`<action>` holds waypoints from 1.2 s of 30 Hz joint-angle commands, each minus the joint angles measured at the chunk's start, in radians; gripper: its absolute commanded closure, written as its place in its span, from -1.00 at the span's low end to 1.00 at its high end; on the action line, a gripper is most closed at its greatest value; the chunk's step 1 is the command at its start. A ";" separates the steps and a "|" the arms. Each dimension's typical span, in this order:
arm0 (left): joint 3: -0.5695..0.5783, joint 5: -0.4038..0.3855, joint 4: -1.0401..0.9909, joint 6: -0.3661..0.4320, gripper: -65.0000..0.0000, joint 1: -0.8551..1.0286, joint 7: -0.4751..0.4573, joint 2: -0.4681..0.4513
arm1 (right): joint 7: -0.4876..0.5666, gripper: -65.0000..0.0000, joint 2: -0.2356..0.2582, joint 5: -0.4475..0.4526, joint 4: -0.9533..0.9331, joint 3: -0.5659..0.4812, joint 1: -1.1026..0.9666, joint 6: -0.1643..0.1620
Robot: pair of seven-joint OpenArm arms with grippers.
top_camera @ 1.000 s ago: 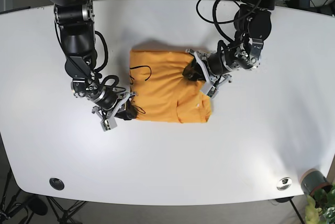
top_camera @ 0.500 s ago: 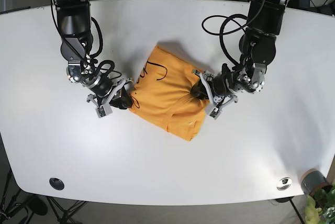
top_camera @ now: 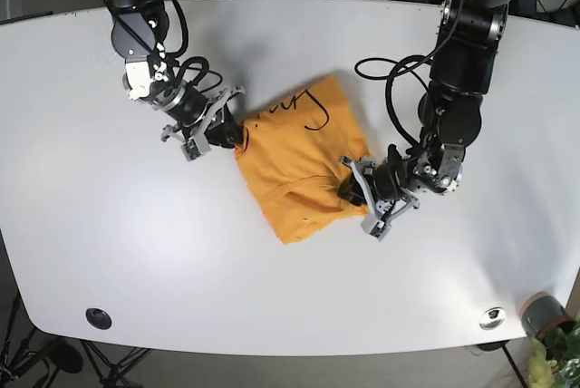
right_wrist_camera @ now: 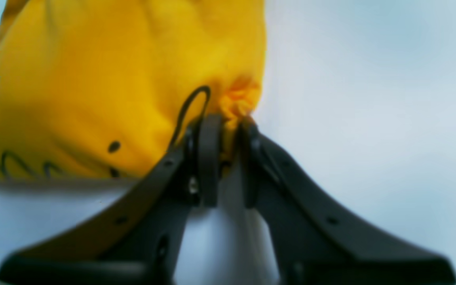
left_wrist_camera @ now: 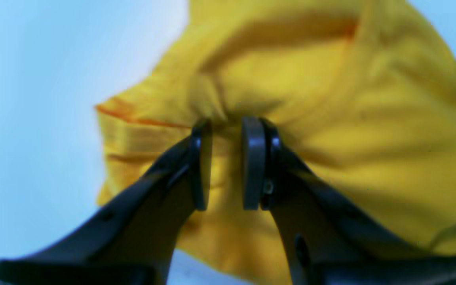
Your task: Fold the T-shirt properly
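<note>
The folded orange cotton T-shirt (top_camera: 299, 166) lies tilted near the middle of the white bench (top_camera: 471, 279), held at two opposite edges. The left tool (left_wrist_camera: 226, 162) is nearly closed and pinches a bunch of cloth; the right tool (right_wrist_camera: 224, 158) is also nearly closed on a small gathered corner. To turn the shirt well, both arms should probably move together and keep the cloth low, so that the folds do not open. Both wrist views are blurred, and the black print is unreadable.

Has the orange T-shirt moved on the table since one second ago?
Yes. In the base view the T-shirt has turned clockwise and now lies diagonally against the table's edges, held by both the left gripper and right gripper.
</note>
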 commanded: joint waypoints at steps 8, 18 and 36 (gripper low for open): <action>0.112 -0.014 -0.114 -0.005 0.66 -0.091 -0.156 -0.003 | -0.116 0.75 -0.082 -0.014 0.166 0.001 -0.070 0.009; 0.106 -0.014 -0.122 -0.005 0.66 -0.146 -0.180 0.008 | -0.159 0.75 -0.167 -0.015 0.172 -0.003 -0.076 0.007; 0.109 -0.014 0.199 0.196 -0.05 -0.072 -0.175 -0.053 | -0.165 0.74 -0.146 -0.014 0.270 0.002 -0.079 0.007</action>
